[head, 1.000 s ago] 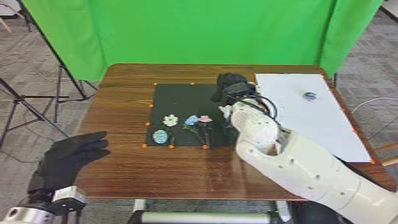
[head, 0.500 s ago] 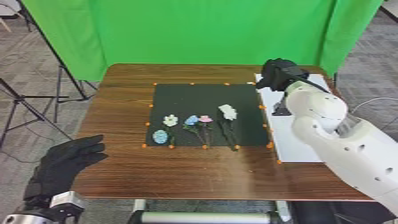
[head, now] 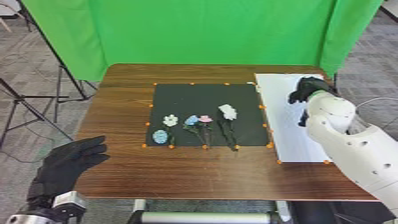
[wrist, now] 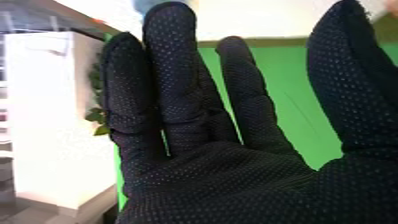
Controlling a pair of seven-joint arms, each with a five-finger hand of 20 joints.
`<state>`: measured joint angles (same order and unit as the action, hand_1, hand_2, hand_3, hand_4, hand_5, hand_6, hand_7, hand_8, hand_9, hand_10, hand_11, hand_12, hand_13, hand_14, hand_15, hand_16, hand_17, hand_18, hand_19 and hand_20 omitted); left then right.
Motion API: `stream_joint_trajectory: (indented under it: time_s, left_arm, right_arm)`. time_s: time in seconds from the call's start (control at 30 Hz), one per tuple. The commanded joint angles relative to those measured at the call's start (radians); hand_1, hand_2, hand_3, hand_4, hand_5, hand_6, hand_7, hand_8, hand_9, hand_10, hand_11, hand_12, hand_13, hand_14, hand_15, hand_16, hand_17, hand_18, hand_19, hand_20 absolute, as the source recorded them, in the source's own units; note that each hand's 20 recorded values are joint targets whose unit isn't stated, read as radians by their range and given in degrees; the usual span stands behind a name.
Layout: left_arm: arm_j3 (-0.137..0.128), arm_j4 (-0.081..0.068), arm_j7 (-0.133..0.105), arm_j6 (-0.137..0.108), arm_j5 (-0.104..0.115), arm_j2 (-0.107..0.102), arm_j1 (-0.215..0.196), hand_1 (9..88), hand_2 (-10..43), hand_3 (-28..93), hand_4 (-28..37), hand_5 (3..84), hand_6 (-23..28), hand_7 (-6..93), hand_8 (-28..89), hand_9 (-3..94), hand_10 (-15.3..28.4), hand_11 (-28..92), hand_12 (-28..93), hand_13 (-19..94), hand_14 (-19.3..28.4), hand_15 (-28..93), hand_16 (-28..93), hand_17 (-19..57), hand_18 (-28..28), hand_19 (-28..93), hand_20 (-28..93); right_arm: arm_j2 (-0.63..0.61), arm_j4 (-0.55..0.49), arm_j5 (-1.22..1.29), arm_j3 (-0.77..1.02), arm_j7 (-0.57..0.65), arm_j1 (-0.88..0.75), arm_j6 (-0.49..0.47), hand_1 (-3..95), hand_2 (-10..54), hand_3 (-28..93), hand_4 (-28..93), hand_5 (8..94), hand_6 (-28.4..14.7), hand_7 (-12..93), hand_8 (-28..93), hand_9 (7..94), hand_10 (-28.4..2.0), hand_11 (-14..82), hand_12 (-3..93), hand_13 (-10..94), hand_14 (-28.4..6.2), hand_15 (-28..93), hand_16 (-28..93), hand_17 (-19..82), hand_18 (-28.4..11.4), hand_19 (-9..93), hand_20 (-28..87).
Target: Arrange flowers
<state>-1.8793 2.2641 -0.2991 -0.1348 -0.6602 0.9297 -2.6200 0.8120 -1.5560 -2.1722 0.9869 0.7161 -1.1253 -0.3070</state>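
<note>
My right hand (head: 311,89) is over the white sheet (head: 289,130) at the table's right; in the right wrist view the same hand (wrist: 231,175) is open, fingers straight and thumb apart. Beyond its fingertips there is a blurred bluish thing (wrist: 160,4). On the black mat (head: 182,100) lie a light-blue oval bloom (head: 160,136), a small white flower (head: 170,120), a blue flower (head: 192,120), a pink flower (head: 205,118) and a larger white flower (head: 228,111) with a long dark stem. My left hand (head: 69,157) is open beside the table's left edge.
Orange dots line the mat's edges on the brown table (head: 124,175). A green curtain (head: 213,30) hangs behind the table, and a black tripod (head: 62,100) stands at the left. The right forearm (head: 342,130) reaches over the table's right edge.
My right hand has moved from the mat's right side across to the white sheet, uncovering the larger white flower on the mat. The left hand has barely moved.
</note>
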Motion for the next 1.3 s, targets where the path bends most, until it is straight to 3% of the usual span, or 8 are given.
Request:
stream_joint_trajectory:
  time_s: [0.03,0.13,0.17,0.2,0.33,0.6,0.93,1.3]
  left_arm:
    - [0.004,0.005,0.005,0.002,0.001,0.009,-0.002,27.2,5.7,80,-15.9,54.3,16.1,16.0,-8,48.6,24.2,35,12,40,28.4,69,-13,0.7,28.4,61,49]
    - [0.007,0.005,0.007,0.007,-0.002,0.013,0.001,27.3,5.6,80,-16.0,54.3,16.1,16.0,-8,48.7,24.2,35,12,40,28.4,69,-13,0.7,28.4,61,49]
    - [0.010,0.003,0.007,0.008,-0.002,0.011,0.004,27.2,5.6,80,-15.9,54.3,16.1,16.0,-8,48.6,24.3,35,12,40,28.4,69,-13,0.7,28.4,61,49]
    - [0.012,0.002,0.004,0.004,-0.001,0.009,0.005,27.2,5.6,80,-15.9,54.3,16.0,16.0,-8,48.7,24.2,35,12,40,28.4,69,-13,0.7,28.4,61,49]
    - [0.019,0.000,-0.005,0.005,0.000,0.005,0.009,27.3,5.6,80,-16.0,54.3,16.1,16.0,-8,48.6,24.2,35,12,40,28.4,69,-13,0.7,28.4,61,49]
    - [0.021,0.000,-0.023,0.000,0.003,0.001,0.006,27.4,5.6,80,-15.9,54.3,16.0,16.1,-8,48.7,24.2,35,12,40,28.4,69,-13,0.7,28.4,61,49]
    - [0.024,-0.004,-0.008,0.010,-0.001,0.003,0.016,27.3,5.6,80,-15.8,54.3,16.1,16.1,-8,48.6,24.2,35,12,40,28.4,69,-13,0.7,28.4,61,49]
    - [0.020,-0.007,-0.001,0.016,-0.002,0.003,0.023,27.3,5.6,80,-15.7,54.3,16.0,16.2,-8,48.6,24.2,35,12,40,28.4,69,-13,0.7,28.4,60,50]
  right_arm:
    - [-0.001,0.046,-0.074,0.028,-0.051,-0.006,0.019,29.4,-5.3,83,-26,43.6,-6.4,16,-11,42.8,-17.6,7.9,15.6,62,-12.1,66,15,48,-17.4,93,3]
    - [0.016,0.080,-0.117,0.094,-0.100,-0.029,0.000,29.5,-5.5,83,-26,43.3,-6.4,16,-11,42.5,-17.8,7.6,15.8,62,-11.9,66,15,48,-17.4,93,4]
    - [0.057,0.186,-0.091,-0.019,-0.061,0.096,0.017,29.5,-5.5,83,-26,43.2,-6.4,16,-11,42.5,-17.8,7.6,15.9,62,-11.9,66,15,48,-17.4,93,4]
    - [-0.002,0.051,-0.085,0.041,-0.043,-0.013,0.011,29.5,-5.5,83,-27,43.2,-6.4,16,-11,42.6,-17.8,7.5,15.9,62,-11.9,66,15,48,-17.4,93,4]
    - [0.006,0.078,-0.044,-0.044,0.023,0.051,0.007,29.7,-5.5,83,-27,43.3,-6.3,16,-11,42.7,-17.9,7.7,16.0,62,-12.0,67,15,48,-17.4,93,4]
    - [0.009,0.115,-0.060,-0.052,0.022,0.068,-0.013,29.9,-5.8,83,-27,43.2,-6.0,16,-11,42.8,-17.8,7.7,16.0,62,-12.0,67,15,49,-17.5,93,6]
    - [0.001,0.105,-0.071,-0.062,0.062,0.043,0.029,35.1,-7.9,84,-27,48.3,-5.9,19,-11,51.5,-15.3,12.8,16.2,67,-10.0,67,15,49,-17.4,93,7]
    - [0.005,0.114,-0.046,-0.044,0.081,0.038,-0.010,34.1,-8.9,84,-27,47.7,-5.8,18,-11,50.5,-19.9,10.9,15.1,67,-10.5,67,16,50,-17.3,93,7]
